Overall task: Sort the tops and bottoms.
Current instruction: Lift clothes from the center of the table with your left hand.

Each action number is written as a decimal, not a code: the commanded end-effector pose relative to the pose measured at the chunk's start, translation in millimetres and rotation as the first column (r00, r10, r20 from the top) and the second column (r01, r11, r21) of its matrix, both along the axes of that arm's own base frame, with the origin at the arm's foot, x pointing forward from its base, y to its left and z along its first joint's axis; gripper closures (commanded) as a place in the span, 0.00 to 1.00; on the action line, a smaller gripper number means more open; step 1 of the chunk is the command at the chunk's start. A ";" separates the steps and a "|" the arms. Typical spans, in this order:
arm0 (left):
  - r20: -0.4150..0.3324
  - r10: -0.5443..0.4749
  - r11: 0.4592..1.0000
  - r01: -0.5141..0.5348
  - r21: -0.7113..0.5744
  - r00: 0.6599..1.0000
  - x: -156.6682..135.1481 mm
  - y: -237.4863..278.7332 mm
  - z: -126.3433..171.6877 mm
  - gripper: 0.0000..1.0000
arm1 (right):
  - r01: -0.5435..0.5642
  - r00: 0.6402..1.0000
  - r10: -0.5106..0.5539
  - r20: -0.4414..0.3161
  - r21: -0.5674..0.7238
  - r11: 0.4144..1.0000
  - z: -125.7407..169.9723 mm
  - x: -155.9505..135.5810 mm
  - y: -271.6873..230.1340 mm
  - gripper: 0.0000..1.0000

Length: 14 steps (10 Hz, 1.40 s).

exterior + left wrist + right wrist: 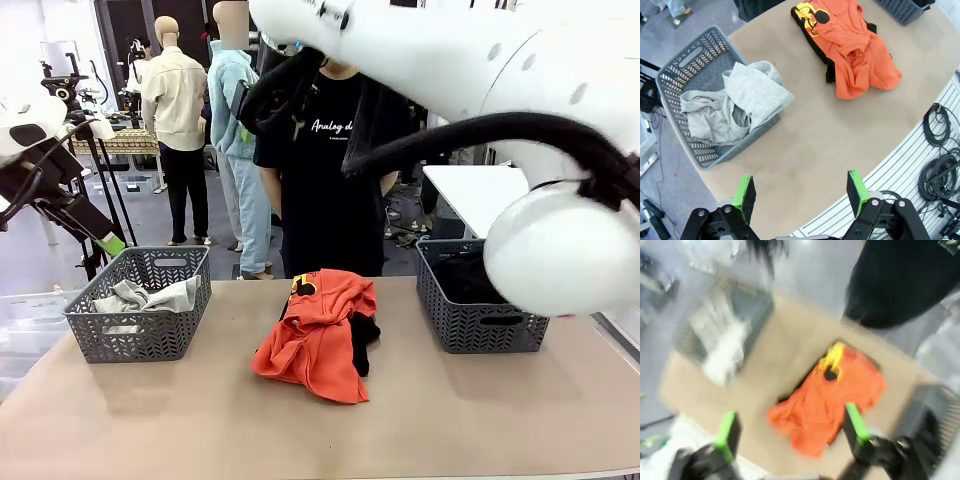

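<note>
The light grey cloth top (735,105) sat in the nine-o'clock grey lattice basket (140,340), while the orange-red sleeved top (320,335) over black cloth bottoms (366,345) lay unsorted on the counter (180,420) (left tool (801,187) and right tool (790,420) gaped empty).

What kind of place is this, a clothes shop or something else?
Probably a robotics lab or test workshop: a white robot arm hangs over the table, a grey top lies in a basket, and coiled cables lie beside the table.

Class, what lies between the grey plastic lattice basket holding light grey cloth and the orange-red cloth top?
Nothing: bare tan tabletop separates the grey lattice basket from the orange-red cloth top, in front and left wrist views.
</note>
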<state>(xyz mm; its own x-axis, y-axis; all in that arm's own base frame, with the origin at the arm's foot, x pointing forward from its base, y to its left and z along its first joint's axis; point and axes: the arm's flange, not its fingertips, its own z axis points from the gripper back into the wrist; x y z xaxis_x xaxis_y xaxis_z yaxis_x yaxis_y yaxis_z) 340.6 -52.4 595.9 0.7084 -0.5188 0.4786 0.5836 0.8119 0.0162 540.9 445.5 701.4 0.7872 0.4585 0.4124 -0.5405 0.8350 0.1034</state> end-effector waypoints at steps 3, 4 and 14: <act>-0.001 0.009 1.000 -0.009 -0.002 1.000 -0.8 1.1 0.0 0.05 | -0.031 0.992 0.028 -0.121 -0.021 0.999 -9.7 -13.5 -6.2 0.00; -0.001 0.009 1.000 -0.009 -0.002 1.000 -0.8 1.1 0.0 0.05 | -0.031 0.992 0.028 -0.121 -0.021 0.999 -9.7 -13.5 -6.2 0.00; -0.001 0.009 1.000 -0.009 -0.002 1.000 -0.8 1.1 0.0 0.05 | 0.004 0.882 -0.009 -0.470 -0.011 1.000 -144.2 -70.8 -226.9 0.00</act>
